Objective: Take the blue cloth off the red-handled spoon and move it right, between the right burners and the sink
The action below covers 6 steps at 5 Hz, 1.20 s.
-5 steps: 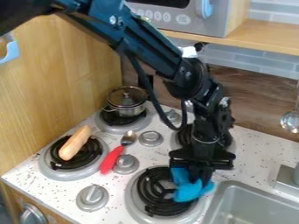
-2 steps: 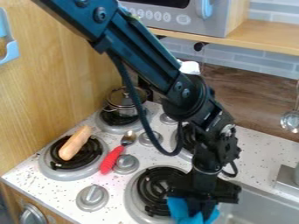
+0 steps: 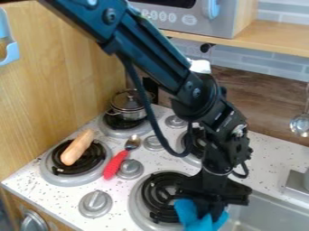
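Note:
My gripper (image 3: 208,211) hangs low over the right edge of the front right burner (image 3: 158,198), beside the sink. A bright blue cloth (image 3: 192,217) is bunched at its fingertips, and the gripper is shut on it. The cloth hangs down over the burner's right side and the counter's front. The black gripper body covers part of the burner and the sink's left corner.
A sausage-like item (image 3: 78,148) lies on the front left burner, with a red-handled spoon (image 3: 118,162) beside it. A lidded pot (image 3: 129,104) stands on the back left burner. The sink (image 3: 265,212) is at lower right.
My gripper and the cloth have moved toward the front of the stove, lower in the view, since the earliest frame. From the middle frame to now, they have shifted only slightly.

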Available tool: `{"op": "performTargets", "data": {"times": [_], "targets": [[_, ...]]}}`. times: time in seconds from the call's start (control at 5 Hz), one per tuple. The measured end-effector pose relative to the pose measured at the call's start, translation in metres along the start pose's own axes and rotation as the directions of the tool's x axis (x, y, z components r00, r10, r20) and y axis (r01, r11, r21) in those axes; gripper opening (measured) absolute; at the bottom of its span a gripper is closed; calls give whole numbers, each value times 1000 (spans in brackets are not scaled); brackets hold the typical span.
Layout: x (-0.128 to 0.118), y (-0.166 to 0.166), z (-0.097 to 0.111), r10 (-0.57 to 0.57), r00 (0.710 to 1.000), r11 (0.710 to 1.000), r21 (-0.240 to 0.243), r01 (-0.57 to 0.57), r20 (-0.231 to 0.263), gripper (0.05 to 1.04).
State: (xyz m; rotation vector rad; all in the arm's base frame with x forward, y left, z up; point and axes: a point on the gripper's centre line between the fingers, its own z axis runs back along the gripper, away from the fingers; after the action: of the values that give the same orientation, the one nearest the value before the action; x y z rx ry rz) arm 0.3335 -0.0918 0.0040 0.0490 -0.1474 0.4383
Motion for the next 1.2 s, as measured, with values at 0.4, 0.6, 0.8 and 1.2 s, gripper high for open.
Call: {"op": "performTargets", "data": {"times": [0.4,0.6,0.8,1.2], "targets": [[43,-23,2,26,999,1000,-4,-26,44,120],[64,-20,4,55,996,998,4,-55,69,120],[88,-20,1,75,992,997,18,-77,101,120],[108,-20,0,118,986,993,18,-120,119,120]]}}
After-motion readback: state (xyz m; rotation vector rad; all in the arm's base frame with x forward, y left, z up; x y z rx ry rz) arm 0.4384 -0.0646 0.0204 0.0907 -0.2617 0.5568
